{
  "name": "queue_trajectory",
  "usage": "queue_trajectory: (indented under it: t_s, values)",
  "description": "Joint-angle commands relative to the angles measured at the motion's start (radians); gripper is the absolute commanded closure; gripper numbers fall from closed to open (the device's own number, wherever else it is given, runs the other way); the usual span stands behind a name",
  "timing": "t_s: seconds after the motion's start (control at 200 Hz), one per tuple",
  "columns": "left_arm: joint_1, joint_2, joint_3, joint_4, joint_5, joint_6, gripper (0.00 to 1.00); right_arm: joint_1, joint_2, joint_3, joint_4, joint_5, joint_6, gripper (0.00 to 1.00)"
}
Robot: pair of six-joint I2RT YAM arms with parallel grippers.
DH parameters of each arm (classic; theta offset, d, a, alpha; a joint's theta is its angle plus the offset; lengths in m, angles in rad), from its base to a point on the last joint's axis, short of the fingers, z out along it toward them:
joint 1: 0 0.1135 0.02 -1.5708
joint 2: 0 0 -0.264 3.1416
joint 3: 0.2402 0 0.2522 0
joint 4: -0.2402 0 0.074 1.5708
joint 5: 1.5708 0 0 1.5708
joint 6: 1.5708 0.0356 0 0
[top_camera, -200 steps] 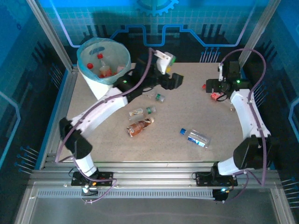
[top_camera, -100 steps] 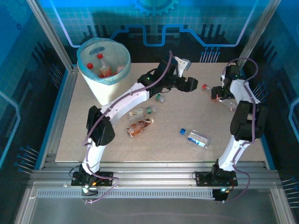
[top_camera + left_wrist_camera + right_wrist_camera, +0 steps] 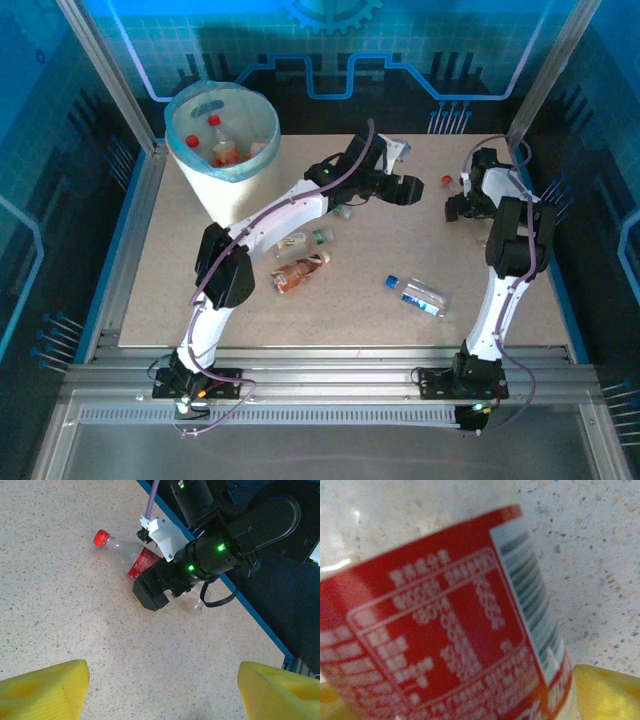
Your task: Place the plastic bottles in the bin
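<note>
Red-labelled bottle (image 3: 141,564) lies between the right gripper's (image 3: 457,205) pads, grip unclear; the left gripper (image 3: 160,690) hovers spread wide, empty.

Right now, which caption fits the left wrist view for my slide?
Right hand over a red-capped bottle lying on the speckled table.

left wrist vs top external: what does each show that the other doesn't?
Left wrist: the red label on the red-capped bottle, the right gripper down over its body, and the left gripper with its yellow fingertips wide apart, nothing between them.
Top external: the bin with bottles inside, plus loose bottles mid-table, among them the blue-capped bottle and the brown bottle.
Both: that bottle's red cap, the right arm, the speckled table.
</note>
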Motion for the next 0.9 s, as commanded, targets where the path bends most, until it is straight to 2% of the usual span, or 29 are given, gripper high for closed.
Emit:
queue_trajectory:
  t_s: [0.0, 0.21, 0.455, 0.63, 0.895]
  values:
    - [-0.006, 0.003, 0.037, -0.013, 0.02, -0.011, 0.21, -0.007, -0.008, -0.003, -0.033, -0.045, 0.012, 0.18]
    - [-0.004, -0.018, 0.054, -0.013, 0.014, -0.011, 0.21, -0.003, -0.134, -0.103, 0.013, -0.068, 0.084, 0.4]
    - [0.018, -0.084, 0.081, -0.036, 0.004, 0.0, 0.2, 0.07, -0.337, -0.186, 0.029, -0.136, 0.192, 0.44]
    - [0.05, -0.171, 0.067, -0.072, -0.009, 0.003, 0.2, 0.228, -0.502, -0.216, 0.03, -0.167, 0.234, 0.46]
    - [0.095, -0.391, -0.053, -0.129, -0.073, 0.053, 0.16, 0.605, -0.777, -0.32, 0.192, -0.15, 0.301, 0.48]
